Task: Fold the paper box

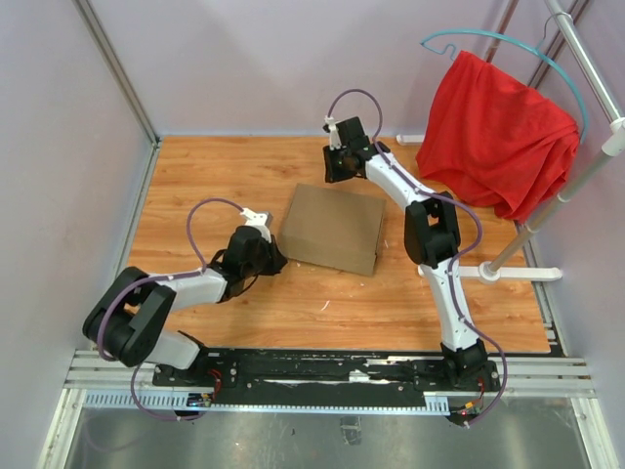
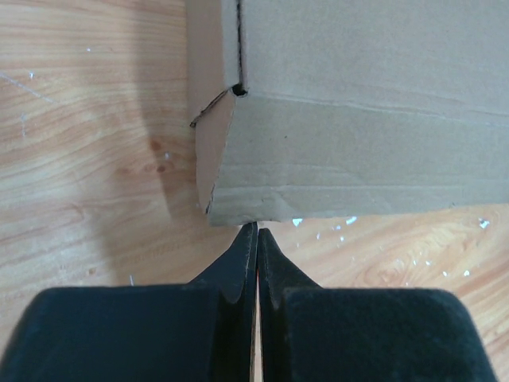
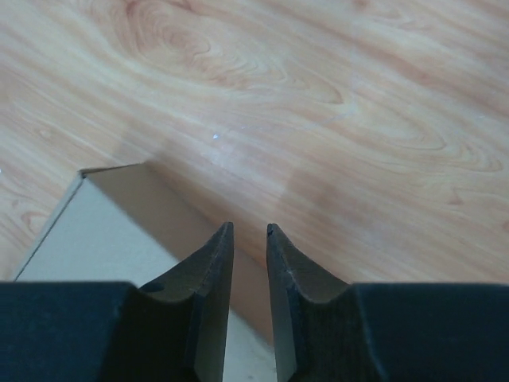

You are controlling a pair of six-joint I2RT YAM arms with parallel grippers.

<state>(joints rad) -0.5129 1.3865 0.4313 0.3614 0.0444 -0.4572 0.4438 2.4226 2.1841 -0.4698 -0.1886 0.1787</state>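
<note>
We see a wooden table (image 1: 215, 176) with warm orange-brown grain, and the paper box (image 1: 333, 228) lies flat on it near the middle, a plain brown cardboard shape with its long sides running slightly askew to the table's edges. In the left wrist view its near corner (image 2: 231, 159) rests on the boards, with a small slit where two panels meet, and tiny white specks (image 2: 322, 231) are scattered over the wood just beside it (what they are we cannot tell). At the right edge a white rack foot (image 1: 522, 275) sits on the boards, well apart from the box.
</note>
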